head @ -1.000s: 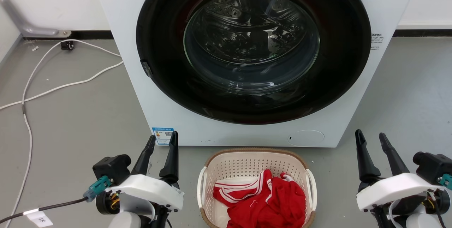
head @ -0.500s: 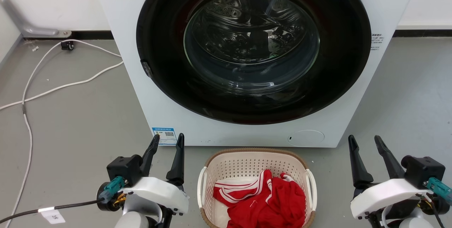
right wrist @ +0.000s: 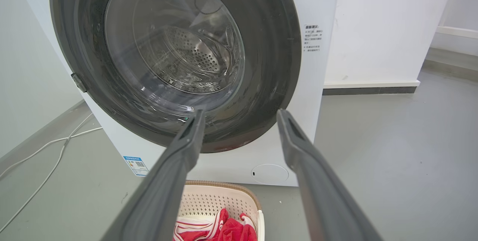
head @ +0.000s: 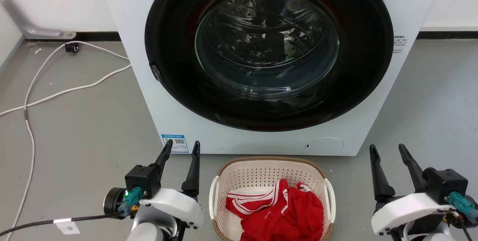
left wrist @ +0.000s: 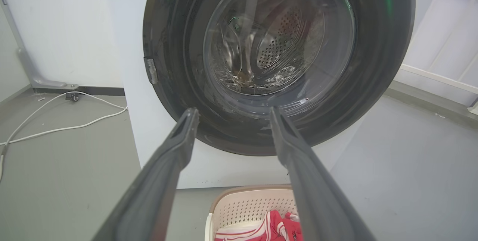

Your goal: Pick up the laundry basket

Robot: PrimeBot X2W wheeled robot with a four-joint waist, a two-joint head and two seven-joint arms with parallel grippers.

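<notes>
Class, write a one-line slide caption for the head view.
Left gripper and right gripper, both open, flank the laundry basket of red clothing before the washing machine.

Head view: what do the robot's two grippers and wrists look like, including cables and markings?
The left gripper and right gripper each have two long tapered dark fingers on a white wrist shell, plus a black boxy module and teal connector. A black cable with a white tag leaves the left wrist.

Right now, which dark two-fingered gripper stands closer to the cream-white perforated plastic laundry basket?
The left gripper, just beside the laundry basket in the head view; the right gripper stands well apart from it.
</notes>
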